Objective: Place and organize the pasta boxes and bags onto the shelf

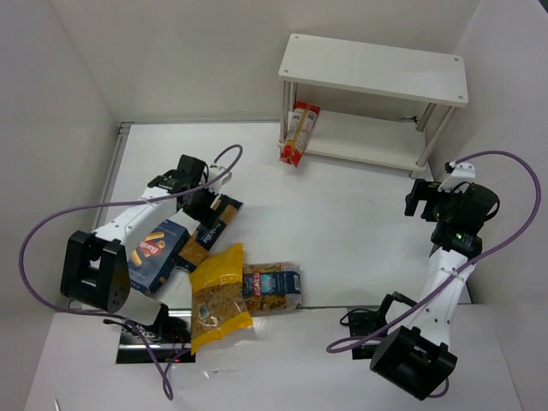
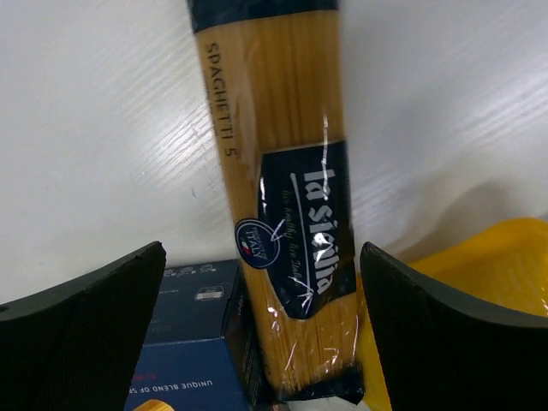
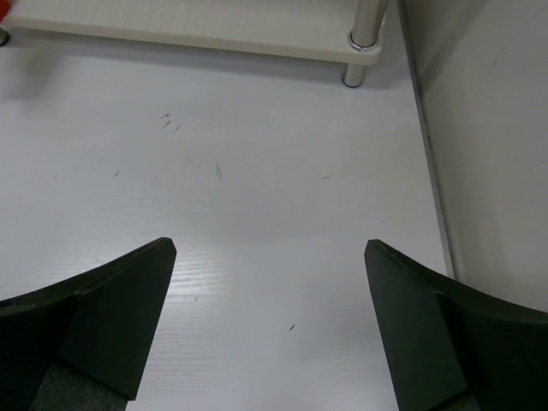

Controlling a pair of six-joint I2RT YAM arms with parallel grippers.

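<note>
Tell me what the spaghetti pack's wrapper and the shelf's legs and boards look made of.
Spaghetti pack: clear glossy plastic film, likely; strands show through, glare streaks cross the label.
Shelf legs: polished metal, seemingly; silvery and reflective.
Shelf boards: matte white with faint grain lines; laminate or painted wood, unclear.

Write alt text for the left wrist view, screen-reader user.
A spaghetti pack with a dark blue label runs up the frame's middle, between the open jaws of the left gripper, not touching them. A dark blue box lies at its lower left, a yellow bag at lower right, on a white table.
</note>
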